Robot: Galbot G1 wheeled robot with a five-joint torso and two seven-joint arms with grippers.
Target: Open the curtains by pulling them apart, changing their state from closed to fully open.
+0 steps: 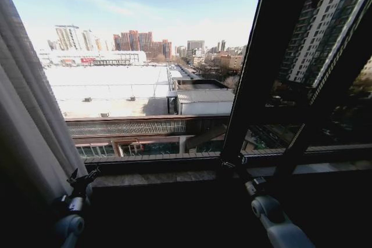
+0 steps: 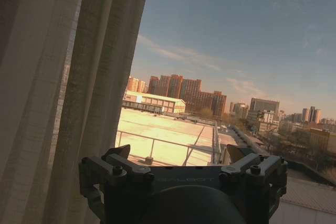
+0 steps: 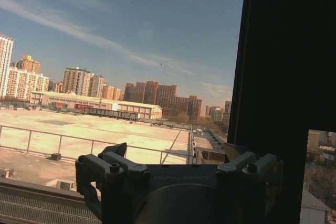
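Note:
A sheer white curtain (image 1: 26,108) hangs gathered in pleats at the left edge of the window. In the left wrist view the same curtain (image 2: 63,82) shows as cream folds right beside my left gripper (image 2: 178,154). That gripper is open, with nothing between its fingers. In the head view my left gripper (image 1: 81,176) sits low by the curtain's inner edge, near the sill. My right gripper (image 3: 176,153) is open too and holds nothing, facing the glass next to a dark window post (image 3: 286,77). It sits low by the sill (image 1: 232,169).
The bare window pane (image 1: 145,56) looks out on rooftops and city blocks. A dark slanted window post (image 1: 261,68) divides the glass on the right. A stone sill (image 1: 157,176) runs along the bottom, just ahead of both arms.

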